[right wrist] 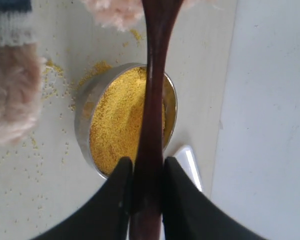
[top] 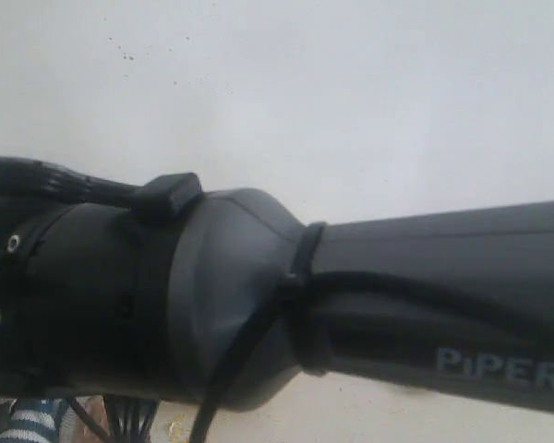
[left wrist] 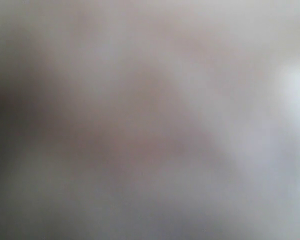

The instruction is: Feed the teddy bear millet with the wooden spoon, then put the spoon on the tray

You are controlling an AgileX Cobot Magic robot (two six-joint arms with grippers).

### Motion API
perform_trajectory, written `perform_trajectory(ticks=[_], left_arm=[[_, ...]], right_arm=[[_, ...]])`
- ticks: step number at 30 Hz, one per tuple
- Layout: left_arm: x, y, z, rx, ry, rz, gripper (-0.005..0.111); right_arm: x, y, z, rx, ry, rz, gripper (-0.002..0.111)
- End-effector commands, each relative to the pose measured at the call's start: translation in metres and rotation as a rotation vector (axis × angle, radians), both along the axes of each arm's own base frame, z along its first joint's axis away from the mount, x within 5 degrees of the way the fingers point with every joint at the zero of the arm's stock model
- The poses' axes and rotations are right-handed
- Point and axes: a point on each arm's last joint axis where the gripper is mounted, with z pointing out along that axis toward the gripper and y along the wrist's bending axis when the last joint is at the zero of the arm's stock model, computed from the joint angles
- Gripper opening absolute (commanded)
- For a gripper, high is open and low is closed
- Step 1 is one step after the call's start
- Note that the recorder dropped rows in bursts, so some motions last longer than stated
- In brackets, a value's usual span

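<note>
We see the right gripper point(right wrist: 147, 165) pinching a slim dark reddish-brown wooden spoon point(right wrist: 153, 90) over a round steel bowl point(right wrist: 84, 112) of yellow millet point(right wrist: 115, 125). Blur hides the left gripper, so we cannot tell its state.

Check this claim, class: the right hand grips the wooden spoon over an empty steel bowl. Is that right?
No. The right wrist view shows the steel bowl full of millet, not empty; the right hand grips the wooden spoon over it.

Black arm point(top: 425, 277), grey PiPER lettering point(top: 500, 369), cable point(top: 37, 173), zip tie point(top: 307, 268)
</note>
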Motion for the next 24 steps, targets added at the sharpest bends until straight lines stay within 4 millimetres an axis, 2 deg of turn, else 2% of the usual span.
perform_trajectory(ticks=[1, 7, 12, 19, 24], left_arm=[[0.000, -0.001, 0.002, -0.016, -0.014, 0.003, 0.004], [0.000, -0.001, 0.002, -0.016, -0.014, 0.003, 0.004], [0.000, -0.001, 0.002, -0.016, -0.014, 0.003, 0.004], [0.000, -0.001, 0.002, -0.016, -0.014, 0.003, 0.004], [0.000, -0.001, 0.002, -0.016, -0.014, 0.003, 0.004]], right_arm=[[-0.002, 0.003, 0.002, 0.017, -0.027, 0.019, 0.000], [-0.005, 0.001, 0.003, -0.042, -0.095, -0.016, 0.000], [-0.012, 0.005, 0.005, -0.025, -0.117, -0.009, 0.000], [-0.013, 0.005, 0.010, -0.001, -0.182, -0.050, 0.000], [-0.017, 0.003, 0.003, -0.039, -0.188, -0.047, 0.000]])
